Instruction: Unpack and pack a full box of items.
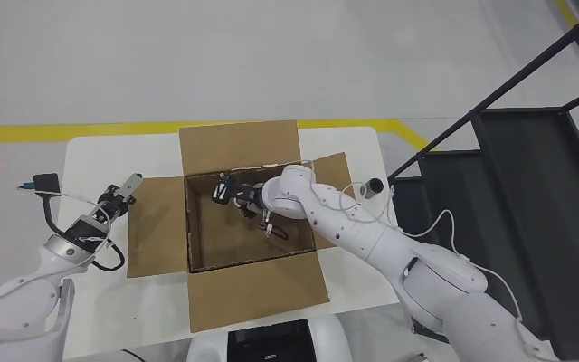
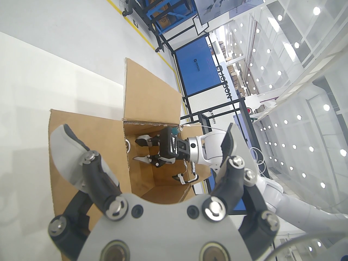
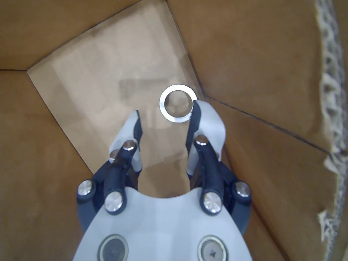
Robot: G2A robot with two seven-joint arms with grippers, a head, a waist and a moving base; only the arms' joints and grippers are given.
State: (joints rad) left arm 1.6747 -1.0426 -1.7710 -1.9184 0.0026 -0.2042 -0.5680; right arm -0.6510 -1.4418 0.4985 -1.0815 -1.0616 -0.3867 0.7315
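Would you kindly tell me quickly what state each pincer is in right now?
Left pincer: open, holding nothing.
Right pincer: open, empty, inside the brown cardboard box, over a silver metal ring.

One fingertip [image 3: 209,120] of the right gripper [image 3: 166,112] covers the edge of the metal ring [image 3: 163,103]; we cannot tell whether they touch. From above, the right arm [image 1: 362,231] hides part of the box [image 1: 240,145] floor, the rest shadowed but plainly bare.
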